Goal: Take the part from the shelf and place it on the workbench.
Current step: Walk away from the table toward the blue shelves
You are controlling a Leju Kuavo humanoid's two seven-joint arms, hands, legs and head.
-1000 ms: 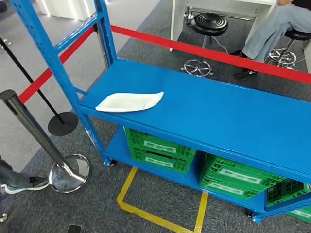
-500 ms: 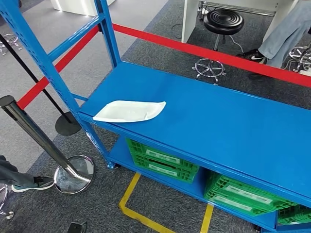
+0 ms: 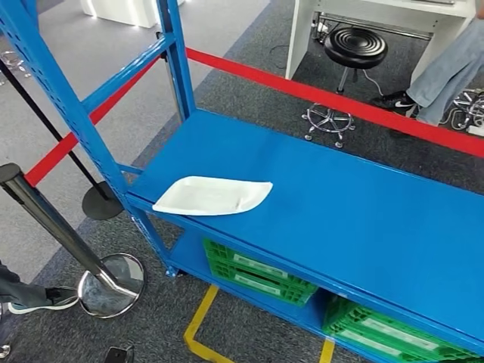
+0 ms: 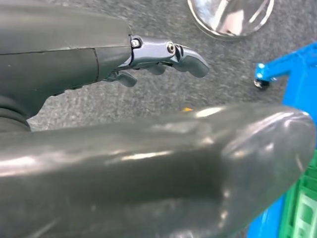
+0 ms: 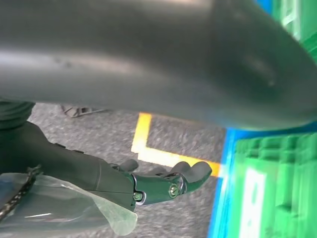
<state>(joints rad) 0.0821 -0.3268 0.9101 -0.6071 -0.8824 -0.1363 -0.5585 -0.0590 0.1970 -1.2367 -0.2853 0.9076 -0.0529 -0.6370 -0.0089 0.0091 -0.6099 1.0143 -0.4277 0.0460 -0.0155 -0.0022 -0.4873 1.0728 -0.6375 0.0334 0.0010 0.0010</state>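
shelf (image 3: 354, 204): painted blue metal, smooth with a slight sheen
part (image 3: 212, 196): white, looks like thin moulded plastic, matt
crates (image 3: 257, 271): green plastic, ribbed
floor (image 3: 143, 318): grey carpet, rough
post base (image 3: 111, 283): chromed metal, mirror shiny
left hand (image 4: 149, 54): dull grey plastic cover, glossy metal fingers

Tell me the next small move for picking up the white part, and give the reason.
Probably raise the left hand toward the white part. The part lies untouched near the front left corner of the blue shelf, while both hands, the right hand too, hang low over the carpet holding nothing. The part is on the robot's left, so the left arm seems the nearer one.
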